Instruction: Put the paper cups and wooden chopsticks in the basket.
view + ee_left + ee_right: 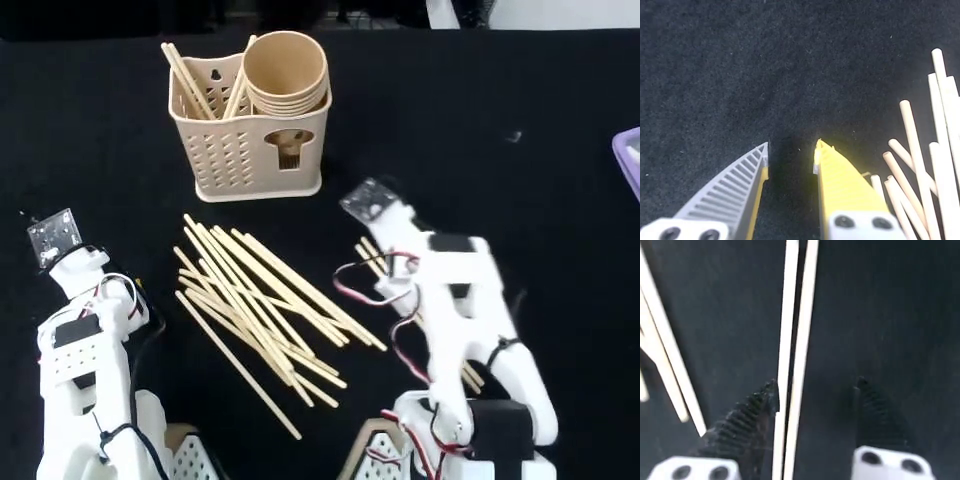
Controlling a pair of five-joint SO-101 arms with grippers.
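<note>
Leave the left gripper (791, 145) parked above bare black cloth (790, 60), jaws parted and empty, just beside the ends of the loose chopstick pile (262, 305) in the middle of the table. Count the beige basket (240, 160) at the far middle as partly filled: a nested stack of paper cups (286, 70) inside, a few chopsticks leaning beside them.

Judging from that, treat the step in hand as picking up the pair of chopsticks (796, 340) lying side by side, apart from the pile. Note the right gripper (815, 382), spread wide and gripping nothing, straddling both sticks but with them close against one jaw. Shift slightly sideways to centre the pair, lower almost to the cloth, then close slowly to pinch both together. Aim near mid-length to limit tipping. Lift level, then feed the sticks end first into the basket beside the cups.
</note>
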